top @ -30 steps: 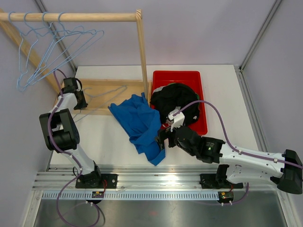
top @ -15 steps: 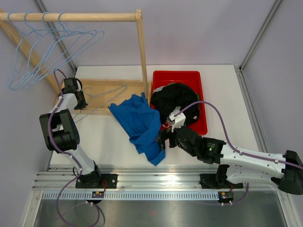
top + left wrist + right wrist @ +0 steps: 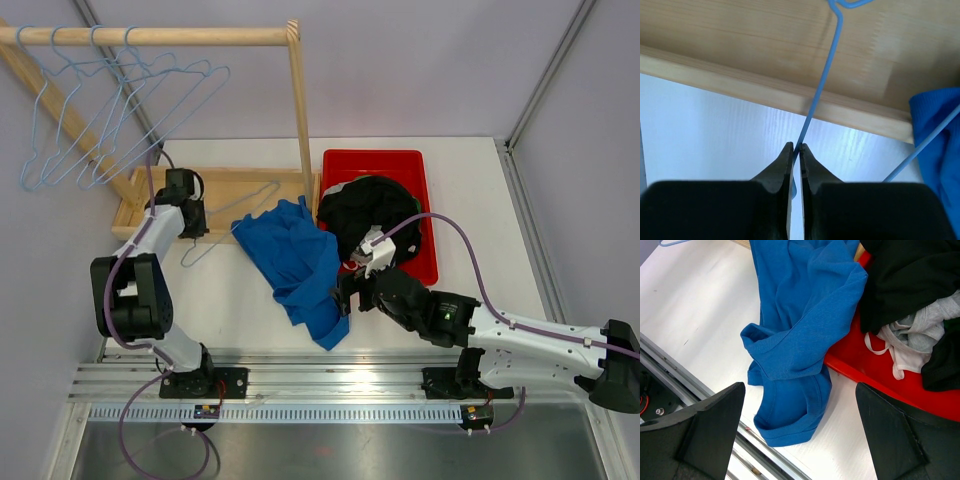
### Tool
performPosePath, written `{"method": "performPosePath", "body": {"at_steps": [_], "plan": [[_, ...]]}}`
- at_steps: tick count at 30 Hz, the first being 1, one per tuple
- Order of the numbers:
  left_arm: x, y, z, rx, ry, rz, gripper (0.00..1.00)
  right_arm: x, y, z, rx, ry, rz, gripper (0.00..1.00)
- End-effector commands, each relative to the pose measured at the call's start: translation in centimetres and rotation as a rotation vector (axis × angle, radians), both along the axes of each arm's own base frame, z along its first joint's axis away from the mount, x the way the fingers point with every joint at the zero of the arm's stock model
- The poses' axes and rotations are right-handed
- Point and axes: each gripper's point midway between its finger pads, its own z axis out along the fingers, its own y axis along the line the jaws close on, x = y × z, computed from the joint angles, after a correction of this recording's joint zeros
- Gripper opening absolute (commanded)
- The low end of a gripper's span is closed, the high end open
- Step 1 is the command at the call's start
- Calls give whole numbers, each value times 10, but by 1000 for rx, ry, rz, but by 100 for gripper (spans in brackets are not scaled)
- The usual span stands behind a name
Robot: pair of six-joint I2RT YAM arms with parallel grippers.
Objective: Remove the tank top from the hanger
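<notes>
The blue tank top (image 3: pixel 300 262) lies crumpled on the white table beside the red bin. A light-blue wire hanger (image 3: pixel 236 208) lies partly over the wooden rack base, and one of its wires runs to the cloth's edge. My left gripper (image 3: pixel 190 218) is shut on that hanger wire (image 3: pixel 822 85); the jaws (image 3: pixel 796 148) pinch it at their tips, with the tank top (image 3: pixel 937 130) at the right. My right gripper (image 3: pixel 345 295) hovers open over the tank top's (image 3: pixel 800 315) lower hem, its fingers (image 3: pixel 715 430) wide apart and holding nothing.
A red bin (image 3: pixel 428 200) holds black and grey clothes (image 3: pixel 370 205) to the right of the tank top. The wooden rack's post (image 3: pixel 300 100) and base (image 3: pixel 235 180) stand behind it, with several blue hangers (image 3: pixel 100 110) on the rail. Metal rails run along the near edge.
My left gripper has moved right along the rack base and closed on the hanger wire, shifting the hanger slightly. The hangers on the rail have swung. The right arm has barely moved.
</notes>
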Motion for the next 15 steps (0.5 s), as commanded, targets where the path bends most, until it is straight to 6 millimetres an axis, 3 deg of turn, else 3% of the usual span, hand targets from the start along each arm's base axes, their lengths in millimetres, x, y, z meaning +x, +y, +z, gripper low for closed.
{"method": "performPosePath", "body": {"at_steps": [1,15], "plan": [[-5,-1,26,35,-63,11,0,5,0,12,32,-26,-23,99],[-25,-20,39,61,-78,-4,0,5,-6,14,43,-32,-34,100]]}}
